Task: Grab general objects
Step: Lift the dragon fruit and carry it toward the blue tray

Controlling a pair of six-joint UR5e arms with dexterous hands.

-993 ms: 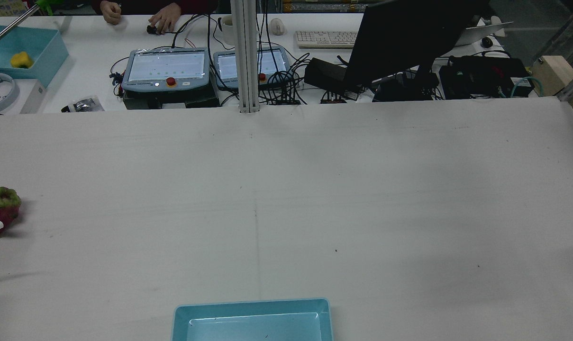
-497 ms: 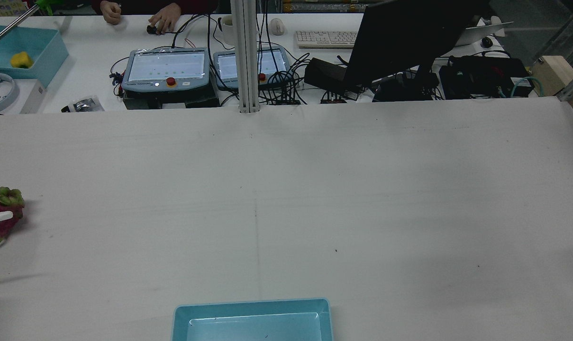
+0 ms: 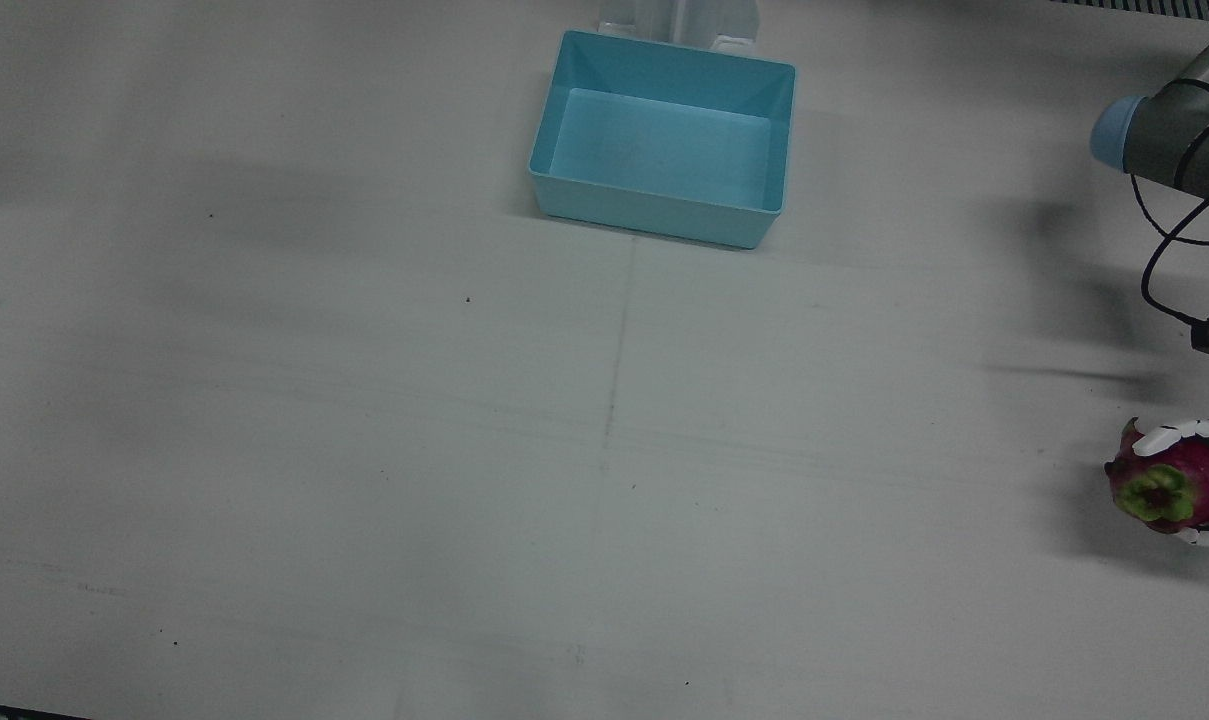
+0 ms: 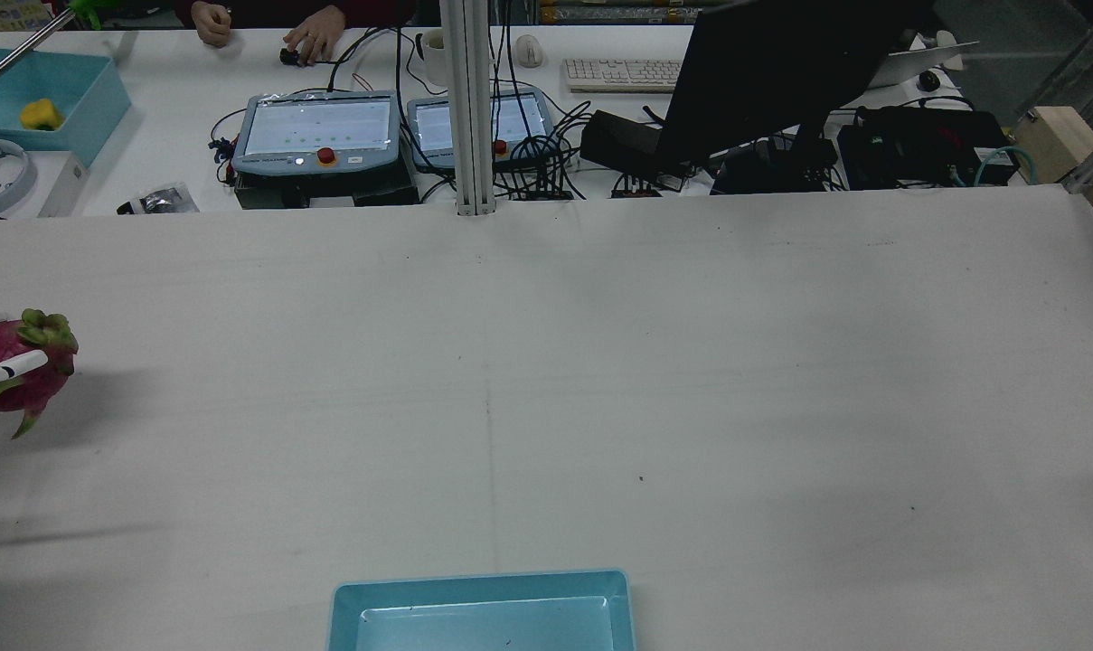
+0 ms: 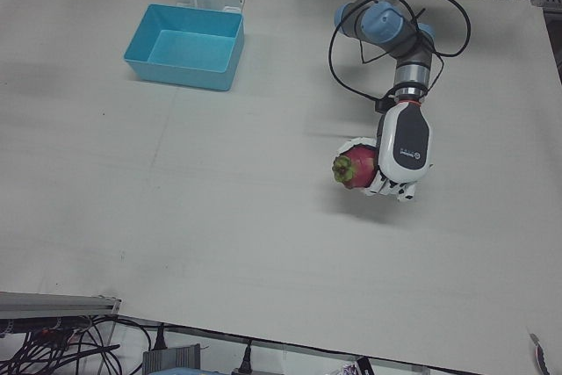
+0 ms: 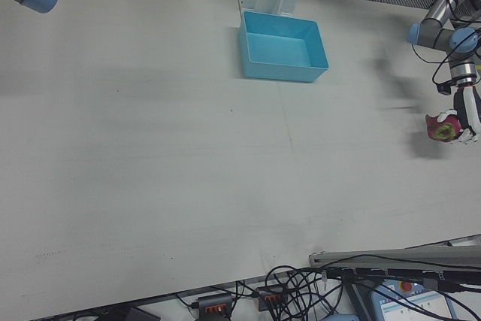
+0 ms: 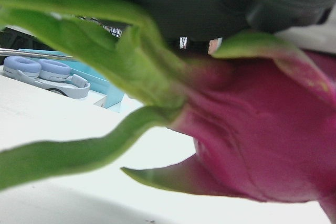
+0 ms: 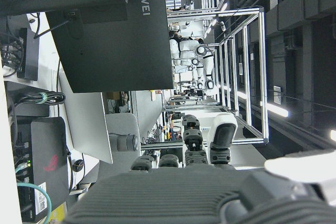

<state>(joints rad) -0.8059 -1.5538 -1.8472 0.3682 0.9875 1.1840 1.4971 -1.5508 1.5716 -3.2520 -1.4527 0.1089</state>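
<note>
Left robot hand (image 5: pixel 399 154) clenched around dragon fruit (image 5: pixel 354 167), fruit raised off tabletop (image 5: pixel 219 217), shadow beneath. Right robot hand (image 8: pixel 210 182): fingers open, grasping nothing.

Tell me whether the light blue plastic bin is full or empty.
Empty. The light blue plastic bin shows only its bare floor in the front view; the pink dragon fruit sits in the left hand.

Even overhead light washes the white table (image 3: pixel 364 450), soft grey shadows smearing across it. Under my left hand (image 5: pixel 402 151) a blurred shadow trails the dragon fruit (image 5: pixel 356 167). My left hand camera's far too close: the fruit's a soft, unfocused mass. My right hand view's sharp, ceiling strips glaring.
</note>
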